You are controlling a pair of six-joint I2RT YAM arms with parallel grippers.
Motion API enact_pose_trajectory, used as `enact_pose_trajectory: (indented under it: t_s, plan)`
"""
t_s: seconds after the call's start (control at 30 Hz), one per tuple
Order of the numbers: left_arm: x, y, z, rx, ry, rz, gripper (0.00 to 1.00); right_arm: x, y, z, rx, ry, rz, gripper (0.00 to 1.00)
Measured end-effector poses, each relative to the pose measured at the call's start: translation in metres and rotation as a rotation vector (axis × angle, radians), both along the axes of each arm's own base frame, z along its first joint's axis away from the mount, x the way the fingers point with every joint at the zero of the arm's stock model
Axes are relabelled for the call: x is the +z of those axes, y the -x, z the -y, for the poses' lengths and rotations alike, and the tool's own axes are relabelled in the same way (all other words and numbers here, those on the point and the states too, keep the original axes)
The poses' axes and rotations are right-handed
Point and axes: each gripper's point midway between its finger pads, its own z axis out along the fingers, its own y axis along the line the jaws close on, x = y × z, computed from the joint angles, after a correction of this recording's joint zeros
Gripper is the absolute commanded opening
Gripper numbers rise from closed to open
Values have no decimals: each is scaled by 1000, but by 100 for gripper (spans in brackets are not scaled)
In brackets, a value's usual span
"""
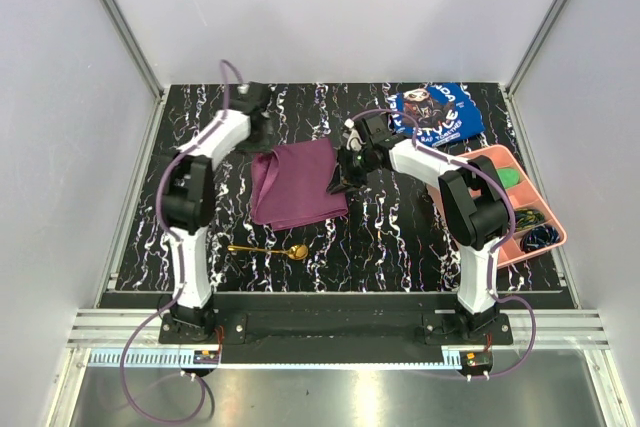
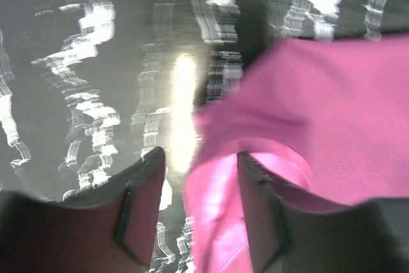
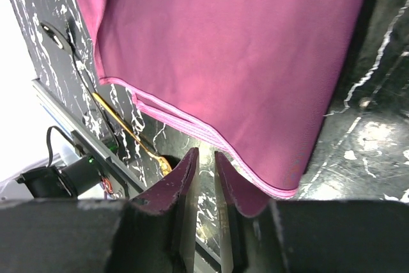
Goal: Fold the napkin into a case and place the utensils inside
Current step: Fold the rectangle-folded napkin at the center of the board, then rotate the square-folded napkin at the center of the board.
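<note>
Two jobs make up this task, and we judge neither of them finished; the napkin [image 1: 298, 184] lies near the middle of the worktop [image 1: 400, 237] in the top view, a broad, roughly square patch and not the narrow layered pouch the task asks for; along its hem in the right wrist view we see two edges stacked one on the other, so we take it that at least one fold is in, though we cannot count the layers; the spoon [image 1: 270, 249] rests bare on the worktop just below the cloth in the frame, apart from it and outside any fold, so the loading has not begun; the left pincer [image 2: 201, 155] sits at the cloth's upper left corner with its fingers spread wide, a shiny edge of cloth lying in the gap but not clamped; the right pincer [image 3: 206, 155] sits at the cloth's right edge, narrowed to a slit through which the worktop shows, its tips right at the hem, and we cannot tell whether it pinches that hem; what is left, in our judgement, is more folding to narrow the cloth into a pocket, then lifting the spoon and slipping it inside.
</note>
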Motion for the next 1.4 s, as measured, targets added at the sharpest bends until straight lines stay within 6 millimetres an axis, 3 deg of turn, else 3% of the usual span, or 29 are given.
enact_pose_trajectory:
  t_s: [0.13, 0.23, 0.37, 0.5, 0.63, 0.8, 0.9, 1.07, 1.13, 1.3, 1.33, 1.4]
  plan:
    - [25, 4, -38, 96, 106, 29, 70, 1, 2, -3, 11, -6, 0, 24]
    - [46, 17, -50, 142, 219, 60, 71, 1, 2, -4, 13, -8, 3, 24]
    - [56, 34, -42, 156, 395, 72, 62, 1, 3, -4, 19, -10, 5, 23]
    - [36, 48, -28, 170, 581, 17, 54, -3, 4, -4, 27, -8, 9, 23]
    - [26, 60, -15, 186, 698, -30, 54, -17, 6, -2, 36, 9, -9, 20]
    - [51, 55, -7, 156, 743, 48, 63, -53, 8, 9, 17, 86, -44, 17]
    - [77, 48, -6, 133, 758, 124, 64, -58, 4, 17, 2, 94, -47, 17]
    - [100, 35, -3, 111, 780, 188, 66, -56, -36, 50, -73, 157, 28, 17]
    - [102, 32, -2, 111, 792, 185, 68, -54, -72, 73, -123, 220, 88, 22]
    - [93, 11, 4, 107, 825, 155, 72, -39, -151, 108, -190, 336, 215, 51]
    - [88, 8, 5, 110, 829, 143, 72, -32, -162, 110, -197, 343, 239, 62]
    - [73, 6, 8, 118, 831, 107, 72, -14, -170, 109, -211, 339, 266, 69]
